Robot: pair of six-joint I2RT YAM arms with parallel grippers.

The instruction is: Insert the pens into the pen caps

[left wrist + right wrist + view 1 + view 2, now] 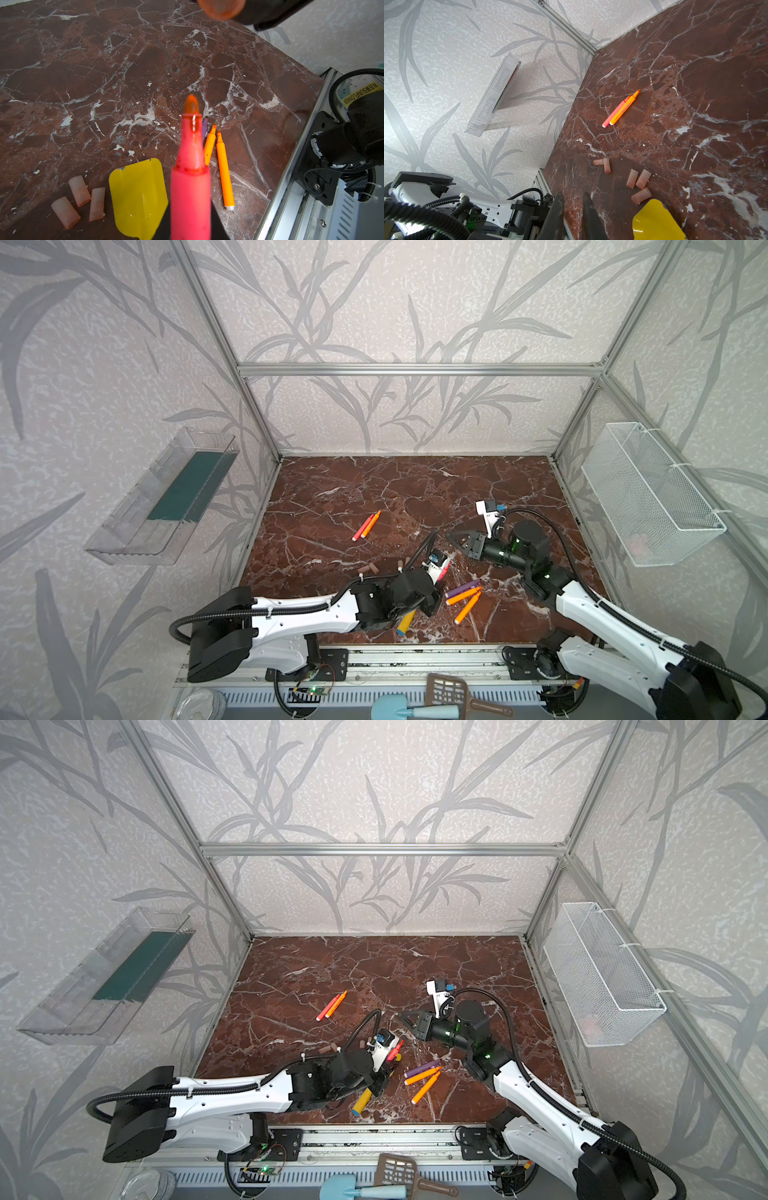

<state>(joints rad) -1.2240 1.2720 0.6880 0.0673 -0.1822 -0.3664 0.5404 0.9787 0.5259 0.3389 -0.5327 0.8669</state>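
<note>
Red-pink pen (191,187) clamped in left gripper (190,230), pen cap (221,8) pinched in right gripper (572,199), open tabletop (415,489) beyond.

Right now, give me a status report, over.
Left fingers shut on red-pink pen. Right fingers shut on pen cap. Yellow shovel beneath, not blocking.

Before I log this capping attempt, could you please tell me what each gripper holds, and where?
Left gripper grips the red-pink pen by its barrel, tip free. Right gripper seems to pinch a pen cap at its fingertips.
</note>
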